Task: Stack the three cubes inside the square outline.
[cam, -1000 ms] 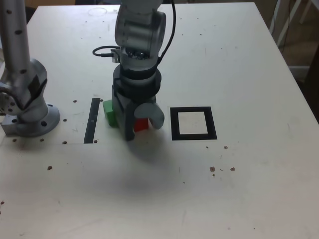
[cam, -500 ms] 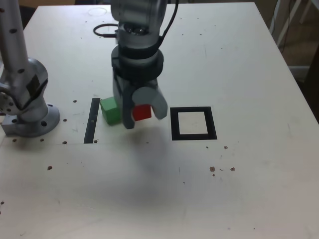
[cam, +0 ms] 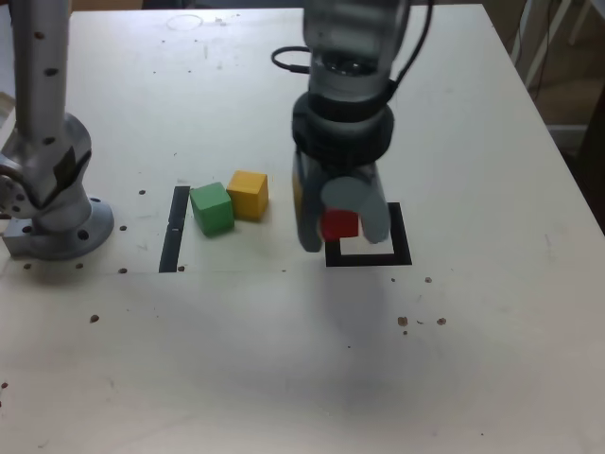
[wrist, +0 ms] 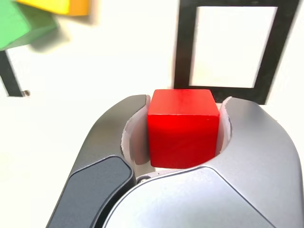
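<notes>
Gripper [cam: 338, 225], clamped on the red cube [cam: 338, 224], has carried it from beside the green cube [cam: 212, 208] to above the square outline [cam: 401, 255]; placement comes next.

White table [cam: 492, 359] (speckled), black strip [cam: 173, 232]

The red cube [wrist: 183, 127] is showing a smooth, slightly glossy face. The gripper [wrist: 180, 156] is looking like matt grey plastic. The table [cam: 473, 359] is appearing matt white, speckled near its front edge.
</notes>
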`<control>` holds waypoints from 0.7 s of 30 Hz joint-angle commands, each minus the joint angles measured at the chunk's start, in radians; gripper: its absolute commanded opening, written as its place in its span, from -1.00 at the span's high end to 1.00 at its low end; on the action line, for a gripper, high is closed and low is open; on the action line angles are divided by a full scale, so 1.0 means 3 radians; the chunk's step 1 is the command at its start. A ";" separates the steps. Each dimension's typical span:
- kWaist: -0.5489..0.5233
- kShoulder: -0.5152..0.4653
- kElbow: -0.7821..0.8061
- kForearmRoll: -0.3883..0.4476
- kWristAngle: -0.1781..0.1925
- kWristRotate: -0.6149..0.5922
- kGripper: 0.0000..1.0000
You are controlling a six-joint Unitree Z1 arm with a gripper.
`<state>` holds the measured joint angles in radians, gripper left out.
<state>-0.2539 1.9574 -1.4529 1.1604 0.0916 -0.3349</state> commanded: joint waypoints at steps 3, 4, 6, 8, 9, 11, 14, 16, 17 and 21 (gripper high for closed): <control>0.0010 0.0081 -0.0157 0.0000 0.0074 0.0100 0.38; 0.0019 0.0098 -0.0186 -0.0001 0.0088 0.0125 0.38; 0.0045 0.0129 -0.0221 -0.0002 0.0102 0.0168 0.38; 0.0077 0.0155 -0.0229 -0.0001 0.0106 0.0195 0.38; 0.0093 0.0166 -0.0228 -0.0001 0.0108 0.0200 0.38; 0.0121 0.0184 -0.0221 -0.0005 0.0114 0.0205 0.38; 0.0147 0.0208 -0.0211 -0.0026 0.0132 0.0215 0.38; 0.0155 0.0227 -0.0200 -0.0054 0.0145 0.0231 0.38; 0.0157 0.0235 -0.0186 -0.0082 0.0149 0.0240 0.38; 0.0183 0.0258 -0.0072 -0.0254 0.0141 0.0262 0.38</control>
<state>-0.2055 2.0305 -1.4893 1.1009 0.1361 -0.2580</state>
